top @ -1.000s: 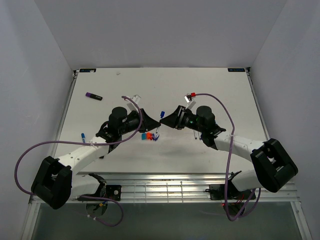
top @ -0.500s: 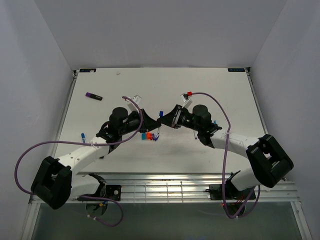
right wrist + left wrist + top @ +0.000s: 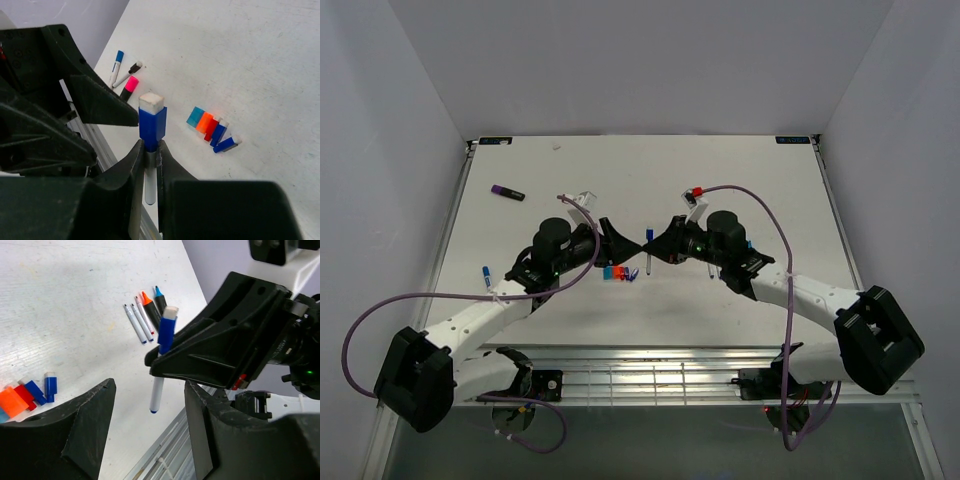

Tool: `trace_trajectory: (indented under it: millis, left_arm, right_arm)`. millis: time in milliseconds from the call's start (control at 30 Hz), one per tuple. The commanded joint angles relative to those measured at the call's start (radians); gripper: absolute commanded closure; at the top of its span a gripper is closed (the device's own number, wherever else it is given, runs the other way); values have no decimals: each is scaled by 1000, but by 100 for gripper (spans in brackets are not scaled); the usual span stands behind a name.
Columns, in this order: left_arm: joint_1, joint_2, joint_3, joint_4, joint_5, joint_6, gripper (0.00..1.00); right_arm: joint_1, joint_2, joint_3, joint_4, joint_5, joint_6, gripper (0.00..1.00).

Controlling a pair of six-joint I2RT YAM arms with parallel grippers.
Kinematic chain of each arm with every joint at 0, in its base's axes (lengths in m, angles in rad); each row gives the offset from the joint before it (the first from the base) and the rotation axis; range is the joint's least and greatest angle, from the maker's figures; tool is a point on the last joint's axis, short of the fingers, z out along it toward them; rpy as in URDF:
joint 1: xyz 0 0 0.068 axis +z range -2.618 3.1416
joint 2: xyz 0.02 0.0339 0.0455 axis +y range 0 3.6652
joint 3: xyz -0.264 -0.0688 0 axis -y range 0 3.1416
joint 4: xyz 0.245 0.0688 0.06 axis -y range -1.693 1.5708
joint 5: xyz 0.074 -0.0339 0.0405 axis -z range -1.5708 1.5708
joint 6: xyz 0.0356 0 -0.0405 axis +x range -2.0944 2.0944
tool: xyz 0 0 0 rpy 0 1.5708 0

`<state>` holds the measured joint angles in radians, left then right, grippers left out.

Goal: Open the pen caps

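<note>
Since a second ago the two arms have traded roles at the middle of the table (image 3: pixel 740 170): the left jaws, closed then, have parted, and the right jaws, partly open then, have closed. At the far left a black highlighter (image 3: pixel 514 194) lies with its purple cap (image 3: pixel 497 190) on, well apart from everything else. Nearer the front, a slim pen (image 3: pixel 486 272) with a blue end lies beside the left arm. The left gripper (image 3: pixel 149 390) stands about half open. In its own wrist view its fingers (image 3: pixel 85 425) flank the raised pen with a gap on each side, gripping nothing. Just below and between the two grippers the loose caps (image 3: pixel 210 129) lie on the table in a tight row: teal, orange, red and two blue, some touching. Above them the white pen (image 3: pixel 156 396) is held roughly upright, slightly tilted, and its lower end seems to hang clear of the table. Its blue cap (image 3: pixel 167 331), which has a white top, is still seated on the upper end. The right gripper (image 3: pixel 149 146) is clamped tight on the barrel directly under that cap, fingers (image 3: pixel 135 160) pressed against either side. Beyond it, in the left wrist view, three thin pens (image 3: pixel 138 322) and two uncapped highlighters (image 3: pixel 156 304), one orange-tipped and one blue-tipped, lie side by side on the table.
</note>
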<state>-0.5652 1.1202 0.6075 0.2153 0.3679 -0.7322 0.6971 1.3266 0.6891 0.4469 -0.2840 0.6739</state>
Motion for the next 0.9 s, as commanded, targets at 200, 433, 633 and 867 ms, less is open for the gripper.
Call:
trace_trajectory:
  millis: [200,433,633,867]
  left_arm:
    - [-2,46,89,-53,-3,43,37]
    - [-4,43,97,-53,0,44,37]
    - [-4,66,94,-37,12,25,40]
    - [-15,95,77,-10,25,8,45]
  right_arm:
    - [7,-18,-17,22,-147,-99,92]
    - [18,19,-5,52,-190,-80,92]
    - [31,42,12,64,-198,-71,92]
    - [38,42,15,81,-184,-63,92]
